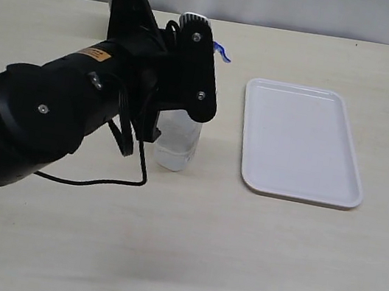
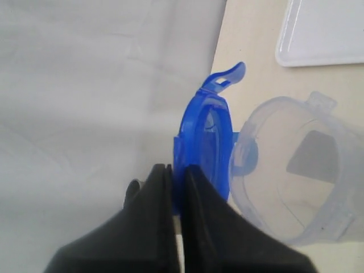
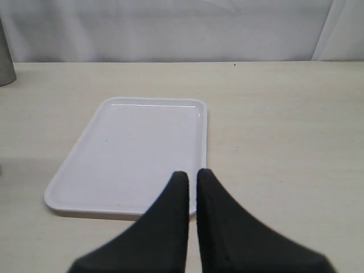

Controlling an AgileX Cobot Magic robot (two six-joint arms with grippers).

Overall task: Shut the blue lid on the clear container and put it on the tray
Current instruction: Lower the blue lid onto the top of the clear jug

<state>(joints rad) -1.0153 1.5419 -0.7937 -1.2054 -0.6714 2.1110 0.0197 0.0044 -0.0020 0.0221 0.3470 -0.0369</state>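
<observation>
Pale wooden surface (image 1: 235, 257). Right gripper (image 3: 192, 176) hangs closed and empty just short of the white tray (image 1: 303, 141). Left gripper (image 2: 176, 170) pinches the edge of the blue lid (image 2: 207, 142), upright beside the clear container (image 1: 178, 143), whose mouth is open. Tray at the container's 3 o'clock.

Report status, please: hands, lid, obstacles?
Left hand shut at blue lid edge; right hand shut, empty. Lid upright, clear container open, off tray. Nothing between them.

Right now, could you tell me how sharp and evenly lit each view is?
Exterior view: soft even light, sharp, though the arm hides most of the container. Left wrist view: lid fairly sharp, left gripper blurred up close. Right wrist view: tray clear with no glare, right gripper soft-edged.
</observation>
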